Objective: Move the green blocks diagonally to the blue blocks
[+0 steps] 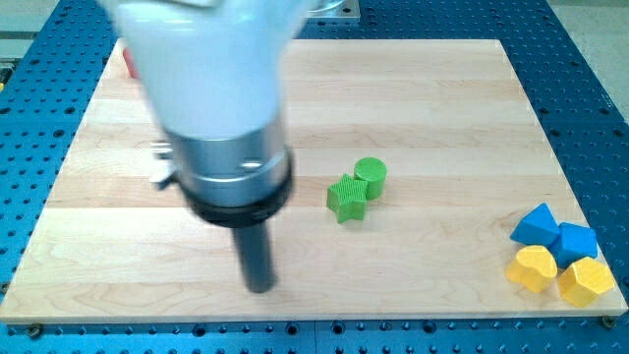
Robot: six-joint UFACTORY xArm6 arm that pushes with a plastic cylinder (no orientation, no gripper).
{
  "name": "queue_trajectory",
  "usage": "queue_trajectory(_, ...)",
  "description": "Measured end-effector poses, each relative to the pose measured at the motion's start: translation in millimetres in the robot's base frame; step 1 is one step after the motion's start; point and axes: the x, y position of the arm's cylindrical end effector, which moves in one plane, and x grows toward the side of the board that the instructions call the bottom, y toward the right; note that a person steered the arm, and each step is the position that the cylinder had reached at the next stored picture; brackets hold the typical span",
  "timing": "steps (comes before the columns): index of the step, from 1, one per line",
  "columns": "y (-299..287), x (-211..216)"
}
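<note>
Tip point(259, 286): low in the frame, left of centre, resting on the tabletop point(432, 88), well apart from every block.
Tool: plain rod, nothing to spread or pinch, touching no block.
Green star block point(346, 199) and green cylinder point(371, 175): touching, at frame centre.
Blue blocks point(556, 232): lower right corner, pressed against two yellow blocks point(560, 274).
Risk, splitting: off-centre push likely to separate the green pair, cylinder rolling aside.
Risk, collision: diagonal run too low likely to strike yellow blocks near the edge.
Red object point(128, 61): upper left, mostly hidden, possibly a block.
Writing: none readable.
</note>
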Motion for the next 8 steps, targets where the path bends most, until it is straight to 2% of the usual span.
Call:
queue_trajectory(1,12.7,0.0)
queue_trajectory(3,76.7,-33.5)
queue_trajectory(4,76.6,-37.7)
queue_trajectory(5,76.7,-77.1)
queue_trajectory(6,62.6,-88.8)
queue_trajectory(8,34.9,-90.9)
